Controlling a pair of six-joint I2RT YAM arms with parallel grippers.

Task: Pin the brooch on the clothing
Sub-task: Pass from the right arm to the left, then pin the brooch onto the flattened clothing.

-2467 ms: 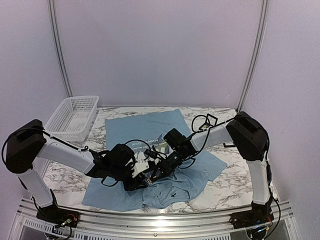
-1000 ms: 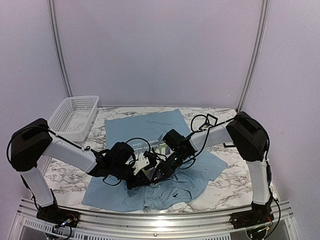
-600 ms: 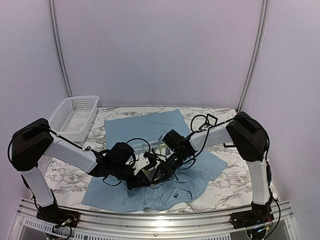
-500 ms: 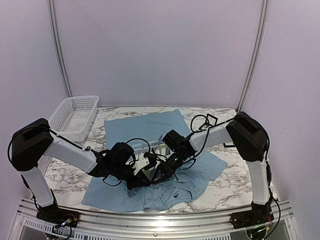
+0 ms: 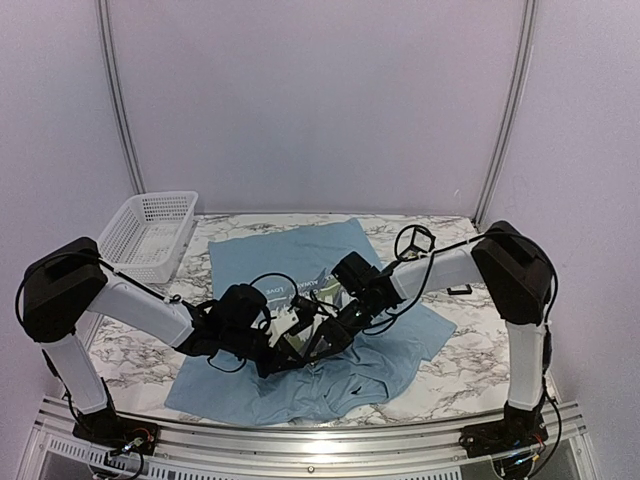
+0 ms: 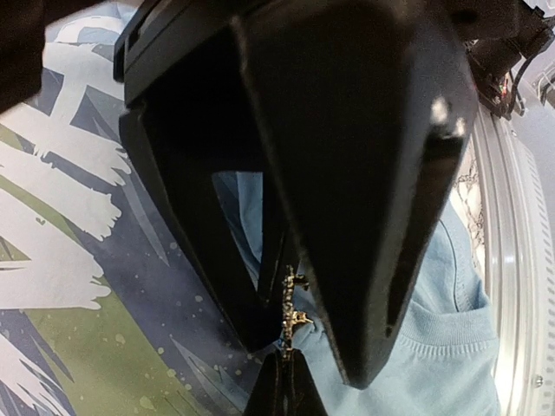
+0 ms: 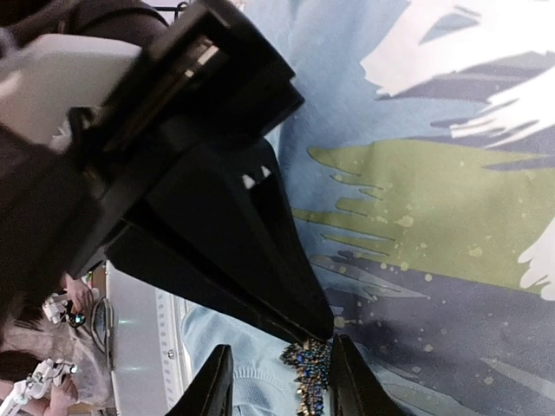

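While the left hand is closed on the brooch, pinching it edge-on just above the clothing's printed front, the right hand straddles it, fingers slightly apart, its grip impossible to tell.

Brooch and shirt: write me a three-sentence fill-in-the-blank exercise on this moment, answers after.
1. The white mesh basket stands on the ___ side of the table.
2. The left hand and right hand meet above the light blue ___.
3. In the right wrist view, the brooch shows between the right hand's two ___.
Answers: left; shirt; fingers.
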